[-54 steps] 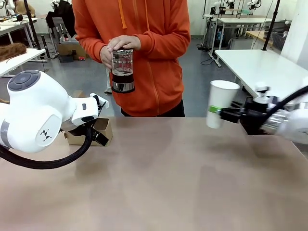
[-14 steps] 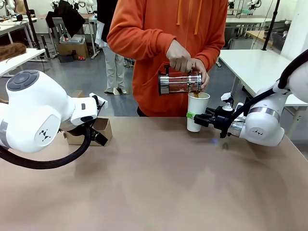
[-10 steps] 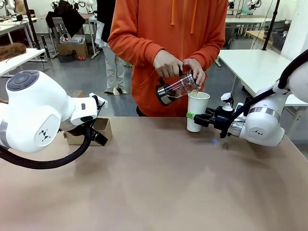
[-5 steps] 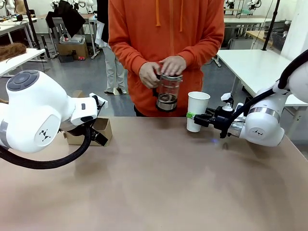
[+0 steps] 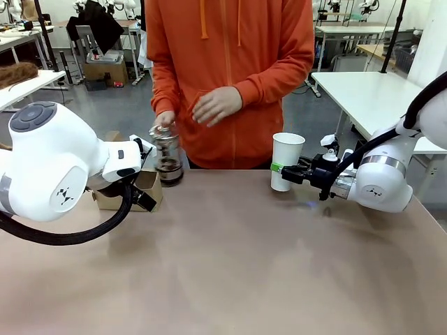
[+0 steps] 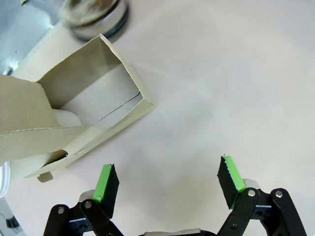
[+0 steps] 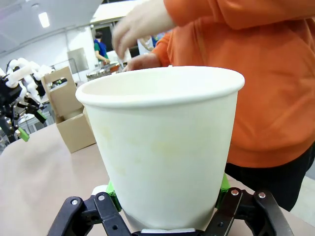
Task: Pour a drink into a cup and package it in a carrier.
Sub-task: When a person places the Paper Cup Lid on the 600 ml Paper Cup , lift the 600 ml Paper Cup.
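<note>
My left gripper (image 6: 168, 169) is wide open over the table (image 5: 230, 265), holding nothing, just beside the brown carrier (image 6: 93, 93). A person's hand (image 5: 165, 120) holds the glass pot (image 5: 168, 159) next to the carrier. My right gripper (image 7: 167, 191) squeezes the white cup (image 5: 287, 159), which is upright, on the right.

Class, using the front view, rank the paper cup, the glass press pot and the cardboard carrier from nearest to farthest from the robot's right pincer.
1. The paper cup: gripped in the right pincer, on the right.
2. The glass press pot: left of centre, near the far edge.
3. The cardboard carrier: farthest left, just beyond the pot.
</note>
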`<state>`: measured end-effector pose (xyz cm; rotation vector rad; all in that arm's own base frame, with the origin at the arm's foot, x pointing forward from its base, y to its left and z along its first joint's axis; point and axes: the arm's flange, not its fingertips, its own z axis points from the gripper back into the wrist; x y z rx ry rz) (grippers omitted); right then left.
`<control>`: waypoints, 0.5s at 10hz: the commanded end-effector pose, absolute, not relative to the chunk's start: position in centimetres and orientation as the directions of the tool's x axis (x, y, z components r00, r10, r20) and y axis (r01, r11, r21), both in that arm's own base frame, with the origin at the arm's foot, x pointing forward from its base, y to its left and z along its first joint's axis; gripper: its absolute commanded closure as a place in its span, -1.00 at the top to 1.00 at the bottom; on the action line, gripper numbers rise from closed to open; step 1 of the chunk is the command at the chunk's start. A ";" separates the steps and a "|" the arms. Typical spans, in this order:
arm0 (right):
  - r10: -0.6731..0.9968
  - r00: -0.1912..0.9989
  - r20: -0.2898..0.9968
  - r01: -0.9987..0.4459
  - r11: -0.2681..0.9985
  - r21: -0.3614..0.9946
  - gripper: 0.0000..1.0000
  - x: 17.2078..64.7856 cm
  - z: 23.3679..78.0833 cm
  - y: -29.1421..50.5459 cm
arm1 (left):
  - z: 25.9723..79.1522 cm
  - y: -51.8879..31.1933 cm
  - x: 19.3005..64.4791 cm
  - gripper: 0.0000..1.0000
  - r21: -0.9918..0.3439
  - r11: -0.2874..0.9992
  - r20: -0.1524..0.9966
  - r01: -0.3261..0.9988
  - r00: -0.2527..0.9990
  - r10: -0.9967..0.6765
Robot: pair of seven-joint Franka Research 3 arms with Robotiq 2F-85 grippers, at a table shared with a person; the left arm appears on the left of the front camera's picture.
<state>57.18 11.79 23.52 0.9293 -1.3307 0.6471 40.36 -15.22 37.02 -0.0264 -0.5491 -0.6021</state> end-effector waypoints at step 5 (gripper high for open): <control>-0.113 0.154 0.981 -0.841 0.506 0.191 0.61 57.2 23.8 11.9 | 37.1 -15.2 40.3 1.00 0.131 0.829 0.499 0.544 0.686 -0.529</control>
